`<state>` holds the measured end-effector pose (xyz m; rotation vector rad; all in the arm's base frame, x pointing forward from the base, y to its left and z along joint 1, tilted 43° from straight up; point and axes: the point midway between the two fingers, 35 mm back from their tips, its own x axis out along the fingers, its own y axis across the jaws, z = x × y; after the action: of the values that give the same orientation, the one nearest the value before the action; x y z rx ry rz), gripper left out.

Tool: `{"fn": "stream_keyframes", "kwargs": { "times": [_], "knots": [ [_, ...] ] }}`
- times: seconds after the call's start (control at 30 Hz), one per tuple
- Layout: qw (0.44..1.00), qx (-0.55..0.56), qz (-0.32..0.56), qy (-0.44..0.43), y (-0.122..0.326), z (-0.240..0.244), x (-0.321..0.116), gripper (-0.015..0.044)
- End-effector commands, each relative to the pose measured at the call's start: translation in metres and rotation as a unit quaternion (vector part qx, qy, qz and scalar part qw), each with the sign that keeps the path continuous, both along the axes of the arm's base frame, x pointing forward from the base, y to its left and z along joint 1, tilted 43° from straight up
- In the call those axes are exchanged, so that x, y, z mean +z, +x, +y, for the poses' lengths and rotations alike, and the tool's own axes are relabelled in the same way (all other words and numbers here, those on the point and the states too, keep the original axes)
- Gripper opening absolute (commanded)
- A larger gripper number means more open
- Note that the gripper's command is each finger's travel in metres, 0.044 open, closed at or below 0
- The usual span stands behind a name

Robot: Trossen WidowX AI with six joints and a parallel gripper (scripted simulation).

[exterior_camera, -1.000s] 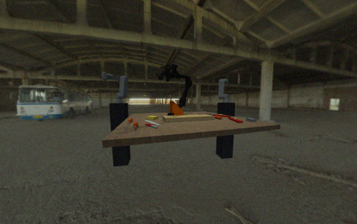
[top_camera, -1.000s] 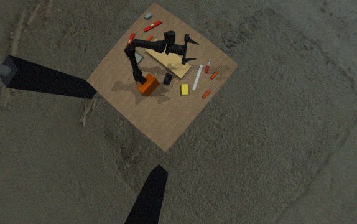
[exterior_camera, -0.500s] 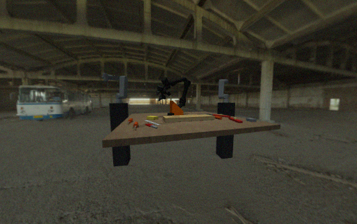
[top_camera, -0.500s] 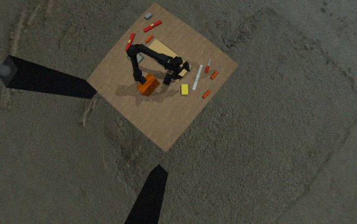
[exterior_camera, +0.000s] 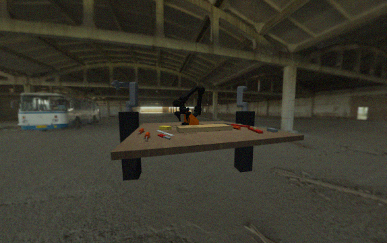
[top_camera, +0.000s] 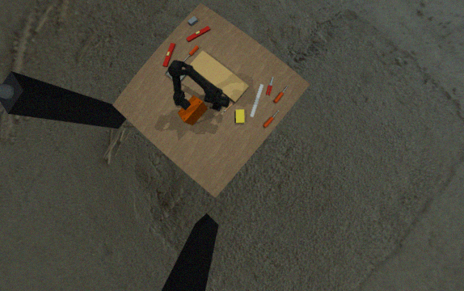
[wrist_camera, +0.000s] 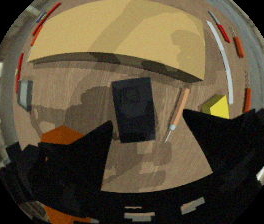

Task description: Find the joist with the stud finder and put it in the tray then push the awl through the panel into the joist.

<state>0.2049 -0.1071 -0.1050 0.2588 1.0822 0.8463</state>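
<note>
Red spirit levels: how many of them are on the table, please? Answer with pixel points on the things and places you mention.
2. One level [top_camera: 193, 36] [exterior_camera: 255, 130] [wrist_camera: 46, 15] lies near the small grey block [top_camera: 192, 20] [exterior_camera: 272, 129]; the other [top_camera: 169, 58] [exterior_camera: 242, 125] [wrist_camera: 19, 73] lies near the tray [top_camera: 168, 73] [wrist_camera: 30, 95]. I see no more, but the arm [top_camera: 200, 80] [exterior_camera: 199, 101] hides part of the table.
</note>
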Motion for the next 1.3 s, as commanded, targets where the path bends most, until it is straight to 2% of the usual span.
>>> {"fn": "stream_keyframes", "kwargs": {
  "times": [0.0,0.57,1.27],
  "knots": [
    [0.999,-0.019,0.014,0.025,-0.004,0.007,0.004,0.044],
    [0.999,-0.019,0.014,0.025,0.0,0.015,0.011,0.044],
    [0.999,-0.019,0.014,0.025,0.0,0.037,-0.014,0.044]
  ]
}}
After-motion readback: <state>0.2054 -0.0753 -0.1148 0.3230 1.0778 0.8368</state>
